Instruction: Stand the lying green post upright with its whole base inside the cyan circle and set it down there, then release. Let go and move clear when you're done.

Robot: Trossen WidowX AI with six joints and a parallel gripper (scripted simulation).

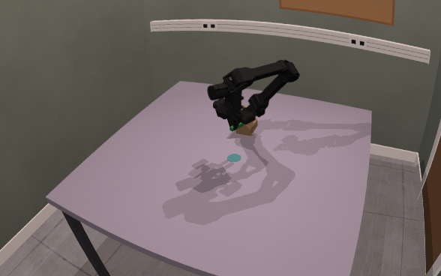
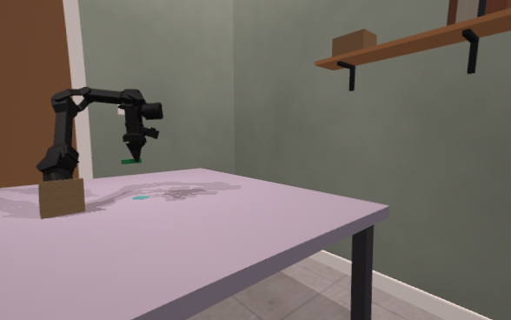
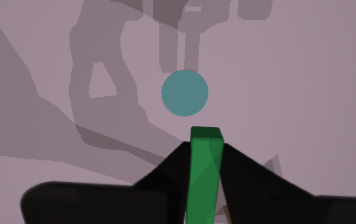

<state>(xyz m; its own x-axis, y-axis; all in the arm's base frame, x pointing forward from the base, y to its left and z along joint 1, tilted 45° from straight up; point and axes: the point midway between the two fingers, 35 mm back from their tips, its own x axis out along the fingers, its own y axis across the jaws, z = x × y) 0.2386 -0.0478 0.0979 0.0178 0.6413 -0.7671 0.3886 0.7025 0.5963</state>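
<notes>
Matte black jointed arm (image 2: 65, 126), tapered black jaws

Top view: you only get a sliver of the green post (image 1: 233, 127) under the gripper (image 1: 235, 126); the arm covers the rest, plus part of the brown box (image 1: 249, 127) behind it.

Wrist view: the post's (image 3: 204, 175) lower end runs off the bottom edge, and the fingers cover its sides, so you can't see where the pads touch. A tan sliver at bottom centre is too small to identify.

Exterior view: the fingertips are too small to separate, and the box (image 2: 62, 197) hides the arm's base.
</notes>
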